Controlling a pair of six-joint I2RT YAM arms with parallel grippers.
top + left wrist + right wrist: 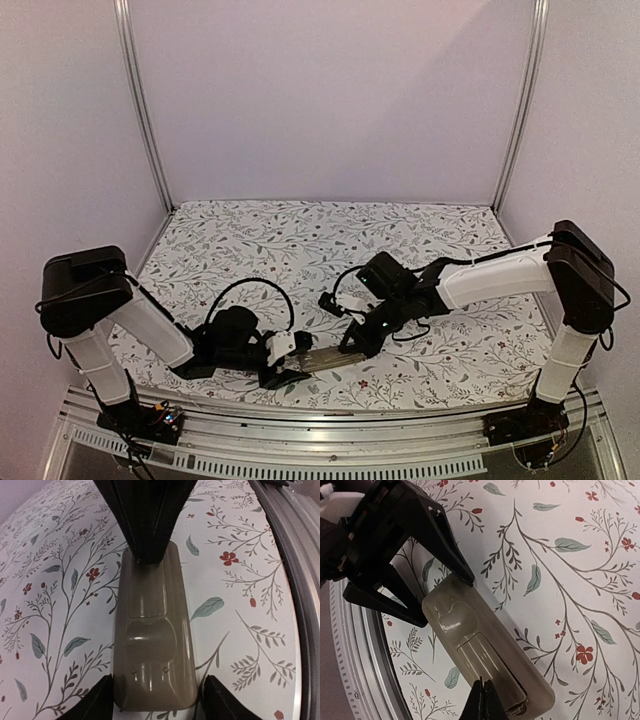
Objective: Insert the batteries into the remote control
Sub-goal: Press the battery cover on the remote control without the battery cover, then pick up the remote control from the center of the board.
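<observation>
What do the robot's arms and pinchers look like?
The left arm and right arm each have smooth white tube sections between chunky black joints. Thin black cables loop alongside them. The left gripper and right gripper are black, each with two flat wedge-shaped fingers tapering to a point.

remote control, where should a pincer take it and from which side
Grip the remote control across its narrow width, on the long side edges near one end, coming in low along its length. It lies flat, back up, leaving those edges free; the left pincer straddles them there.
</observation>
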